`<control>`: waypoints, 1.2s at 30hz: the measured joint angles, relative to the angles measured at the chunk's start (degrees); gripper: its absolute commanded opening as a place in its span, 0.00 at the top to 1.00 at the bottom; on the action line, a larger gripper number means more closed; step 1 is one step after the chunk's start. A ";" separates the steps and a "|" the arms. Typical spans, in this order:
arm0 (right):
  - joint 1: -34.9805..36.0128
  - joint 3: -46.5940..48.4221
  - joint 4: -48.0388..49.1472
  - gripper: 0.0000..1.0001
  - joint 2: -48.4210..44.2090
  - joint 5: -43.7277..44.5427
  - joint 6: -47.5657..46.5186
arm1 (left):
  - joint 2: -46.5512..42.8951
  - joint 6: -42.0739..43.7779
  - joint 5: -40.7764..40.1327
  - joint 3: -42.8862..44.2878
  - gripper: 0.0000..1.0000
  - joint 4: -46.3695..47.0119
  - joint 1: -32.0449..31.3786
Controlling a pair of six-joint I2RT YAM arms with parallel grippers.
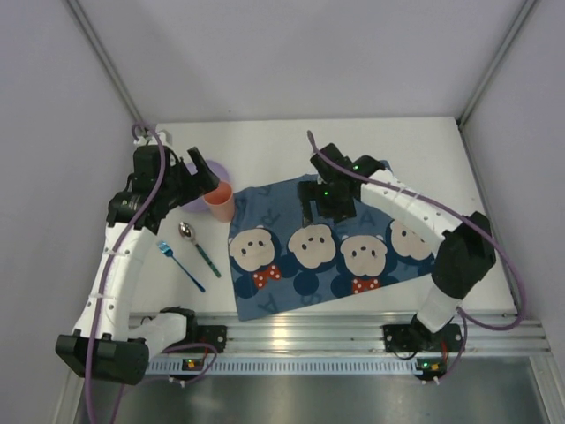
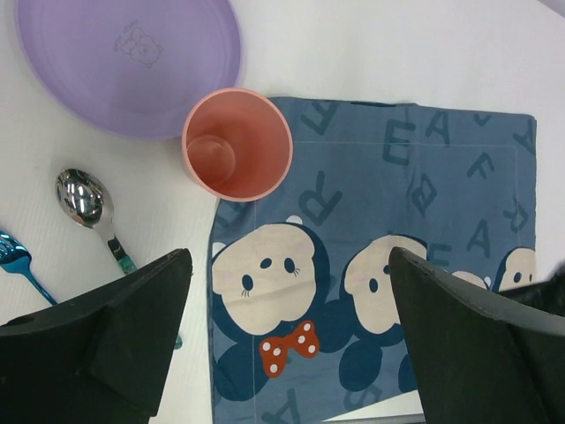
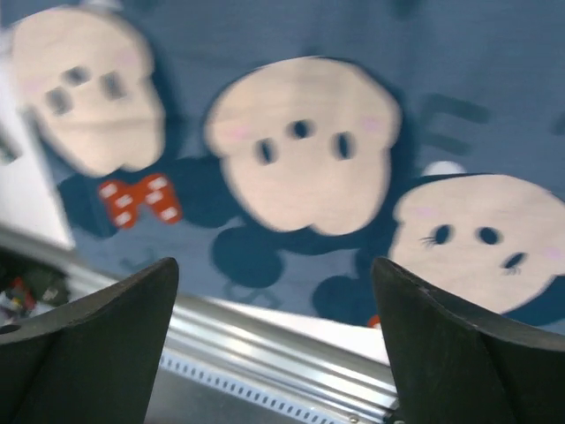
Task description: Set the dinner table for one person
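A: Locating the task's surface first?

B: Shown as the dinner table (image 1: 265,146), white and matte, filling the overhead view, with a ribbed rail (image 1: 309,334) along the near edge. Overlaid centre-right by a blue placemat (image 1: 305,287) printed with mice, lying somewhat askew.

A: And off the cloth, to the left?

B: Grouped there: a purple plate (image 2: 128,62) farthest back. Next, an orange cup (image 2: 237,144), upright, just beside the plate at the cloth's far-left corner; on the cloth or just off it, not to be told. Then a spoon (image 2: 84,199) and a blue fork (image 2: 16,256), flat on bare table, near each other but apart.

A: State of the tools?

B: For the left gripper (image 2: 289,256): spread wide, pinching nothing, hovering above the cup and the cloth's left edge. For the right gripper (image 3: 274,265): likewise spread and empty, poised over the mouse faces in a blurred wrist view.

A: Step in hand?

B: Judged as early, with the cloth down and nothing set in place upon it. Perhaps still the straightening of the cloth, perhaps the approach to a first pick, cup or plate; impossible to say which.

A: Requirements of the next move?

B: Dependent on which it is. For the cloth, a descent to it and a closing of the fingers. For the plate, a pinch on a thin, low edge, with the cup close enough to be knocked. For the cup, fingers astride the wall, then a lift clear of the plate before travel to the cloth.
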 measured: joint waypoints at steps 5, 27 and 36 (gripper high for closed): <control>-14.45 -4.90 2.45 0.66 8.26 -0.92 -1.60 | 0.11 0.17 0.04 -0.28 0.02 -0.26 -0.63; -30.99 -16.79 12.11 1.00 12.57 -4.94 -1.44 | 3.91 2.69 -2.56 0.44 0.01 -3.56 -1.79; -30.12 -18.36 13.18 1.00 11.02 -3.15 0.87 | 10.95 3.43 -4.87 0.44 0.02 -2.89 -1.79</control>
